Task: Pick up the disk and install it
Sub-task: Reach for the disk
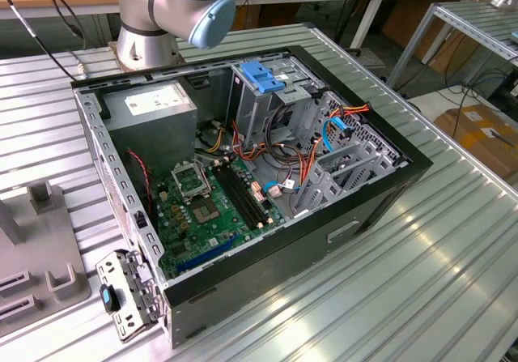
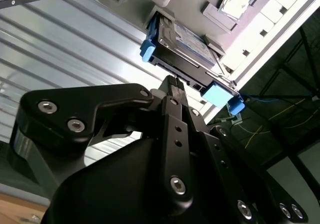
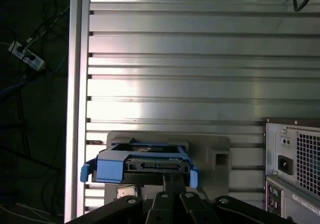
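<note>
The disk (image 3: pixel 145 164) is a flat metal drive with blue plastic rails, resting in a grey holder (image 3: pixel 215 151) on the ribbed metal table. In the second wrist view the disk (image 2: pixel 182 48) shows its labelled face and a blue tab at each end. My gripper (image 3: pixel 171 178) is right at the disk's near edge with its black fingers drawn together, and the tip (image 2: pixel 174 81) meets the middle of that edge. The fingers pinch no part of the disk.
An open computer case (image 1: pixel 324 232) lies on its side on the table, with a motherboard, cables, a grey power-supply box (image 1: pixel 154 107) and a drive bay with a blue latch (image 1: pixel 263 74). The case's rear panel (image 3: pixel 295 159) stands close beside the holder. The table edge (image 3: pixel 77 83) drops off nearby.
</note>
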Robot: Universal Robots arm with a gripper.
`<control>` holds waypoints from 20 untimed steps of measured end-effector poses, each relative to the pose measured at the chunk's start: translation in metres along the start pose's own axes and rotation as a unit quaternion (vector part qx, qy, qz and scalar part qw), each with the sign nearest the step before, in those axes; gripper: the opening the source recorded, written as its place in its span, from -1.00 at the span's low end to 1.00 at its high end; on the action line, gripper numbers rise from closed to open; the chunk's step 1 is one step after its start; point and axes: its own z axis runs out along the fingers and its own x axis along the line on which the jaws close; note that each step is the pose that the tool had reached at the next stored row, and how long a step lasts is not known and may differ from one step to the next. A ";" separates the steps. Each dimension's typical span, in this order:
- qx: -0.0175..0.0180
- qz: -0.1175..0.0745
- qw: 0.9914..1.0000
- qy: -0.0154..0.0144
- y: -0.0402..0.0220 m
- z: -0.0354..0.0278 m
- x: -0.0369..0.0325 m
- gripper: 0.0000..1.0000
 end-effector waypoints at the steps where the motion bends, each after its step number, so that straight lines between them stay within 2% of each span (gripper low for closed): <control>1: 0.000 0.000 1.000 0.000 0.0000 0.0007 0.0043 -0.79; 6: 0.001 0.000 1.000 0.000 0.0001 0.0025 0.0142 -0.79; 15: 0.001 0.000 1.000 0.000 0.0000 0.0025 0.0144 -0.79; 20: 0.001 0.000 1.000 0.000 -0.0037 0.0024 0.0145 -0.79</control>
